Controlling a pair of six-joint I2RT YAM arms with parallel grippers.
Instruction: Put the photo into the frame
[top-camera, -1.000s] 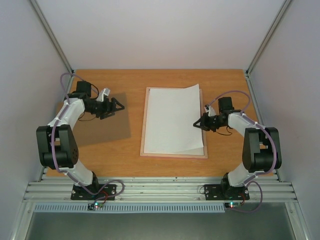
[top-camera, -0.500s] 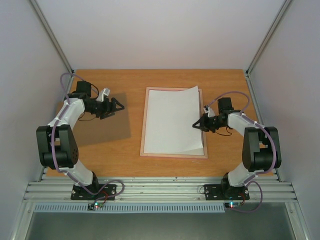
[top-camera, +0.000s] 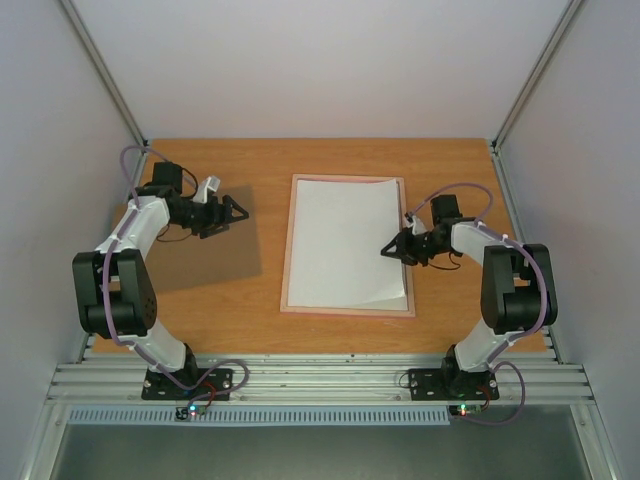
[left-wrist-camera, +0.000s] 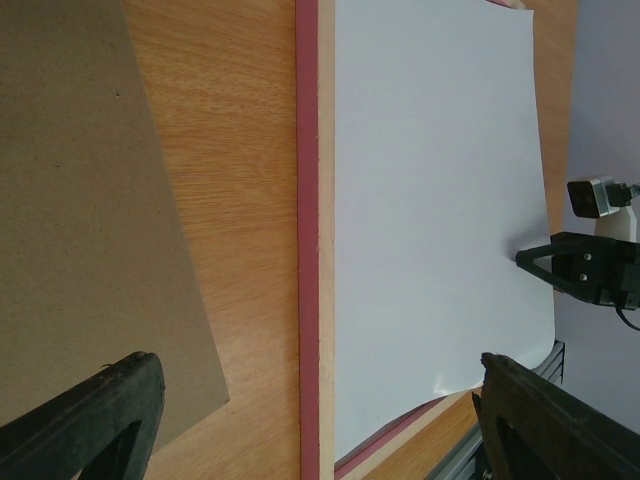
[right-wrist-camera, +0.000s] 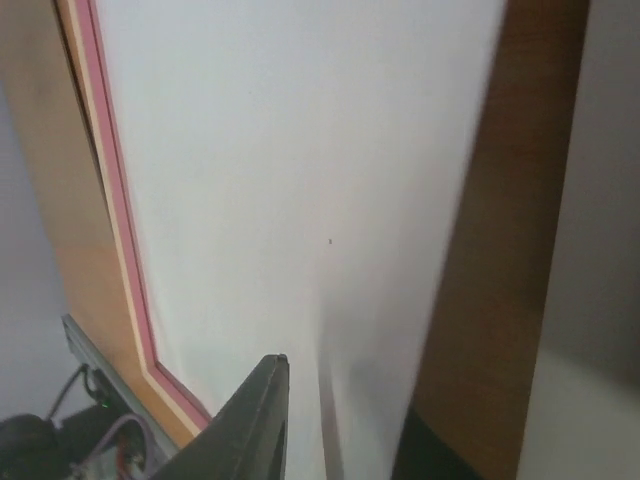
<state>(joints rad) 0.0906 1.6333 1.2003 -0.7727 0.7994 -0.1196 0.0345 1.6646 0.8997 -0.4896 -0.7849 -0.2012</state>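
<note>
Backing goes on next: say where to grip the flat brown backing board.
Probably the edge of the brown backing board facing the pink-rimmed rectangular frame, from above: it lies flat, bare wooden table borders that edge, and the open left claw hovers there.

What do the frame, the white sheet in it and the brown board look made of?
The frame looks like wood or MDF: pink painted rim, pale raw edge inside. The photo, white back up, looks like thin matte paper; one corner curls. The brown board looks like cardboard or fibreboard: dull, flat, uniform.
</note>
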